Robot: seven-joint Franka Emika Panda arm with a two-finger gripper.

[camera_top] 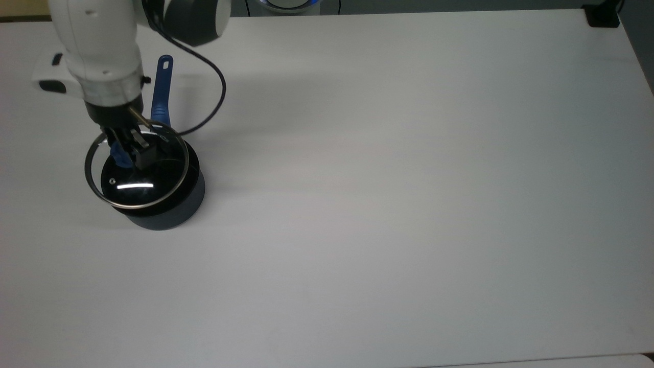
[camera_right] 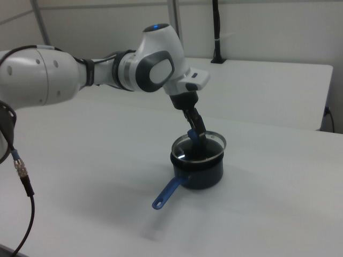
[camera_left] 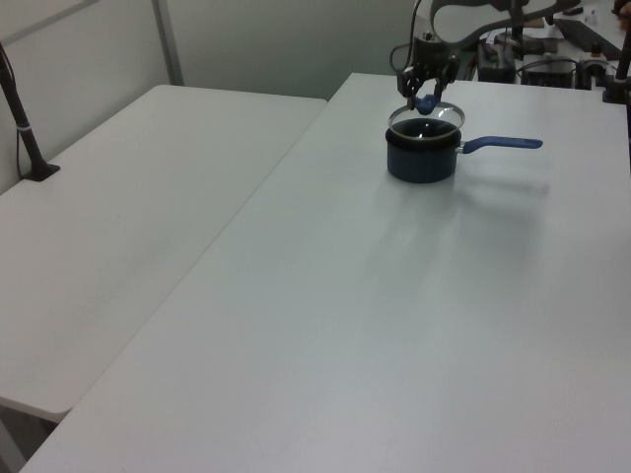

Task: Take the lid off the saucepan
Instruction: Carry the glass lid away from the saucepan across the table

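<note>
The white table (camera_top: 409, 204) carries the saucepan (camera_top: 168, 212) toward the top view's left, its body standing upright on the surface. The arm reaches down over it, and the gripper (camera_top: 127, 148) has its jaws closed, still fairly wide, on the blue knob (camera_top: 120, 156) of the lid (camera_top: 135, 202). The lid hangs just above the saucepan rim, clear of it in the left view and offset toward the top view's left, roughly level with a slight tilt. Judgement: the lift is under way and the lid is not yet set down. To do it well, raise the lid straight up until its rim is well clear of the pan wall before any sideways travel, keep it level so the glass does not swing on the knob, and avoid brushing the pan. The saucepan's long axis runs along its handle (camera_top: 162, 92), which points toward the top view's upper edge; in the left view it points to the right.
</note>
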